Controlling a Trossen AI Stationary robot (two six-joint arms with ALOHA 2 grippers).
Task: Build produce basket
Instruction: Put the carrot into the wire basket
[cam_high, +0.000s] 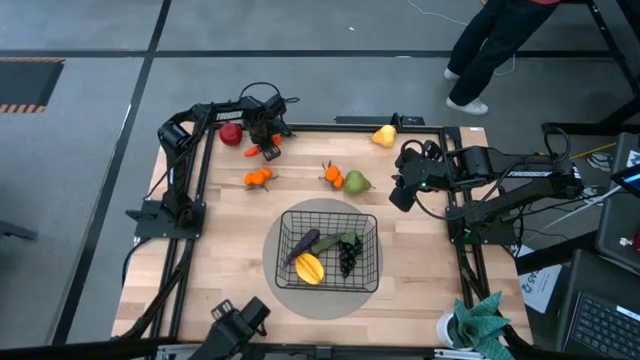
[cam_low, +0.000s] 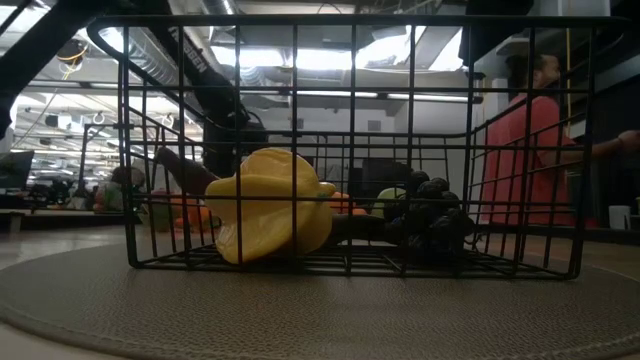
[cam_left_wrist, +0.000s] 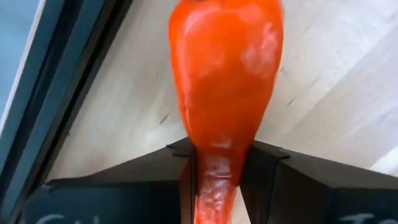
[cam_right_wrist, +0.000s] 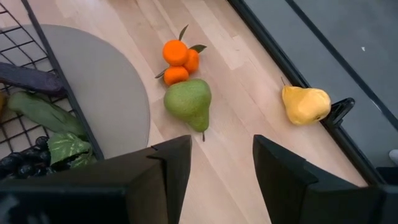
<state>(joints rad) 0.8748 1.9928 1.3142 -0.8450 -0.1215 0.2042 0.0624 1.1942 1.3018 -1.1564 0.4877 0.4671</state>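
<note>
At the table's far left corner, an orange carrot (cam_left_wrist: 224, 93) is clamped at its narrow end between the fingers of the left gripper (cam_high: 266, 143), beside a red apple (cam_high: 231, 133). At centre, the black wire basket (cam_high: 368, 282) is seen holding a yellow piece (cam_high: 309, 268) and dark grapes (cam_high: 346, 260). At right, the right gripper (cam_right_wrist: 214, 163) is held open near a green pear (cam_right_wrist: 188, 102).
</note>
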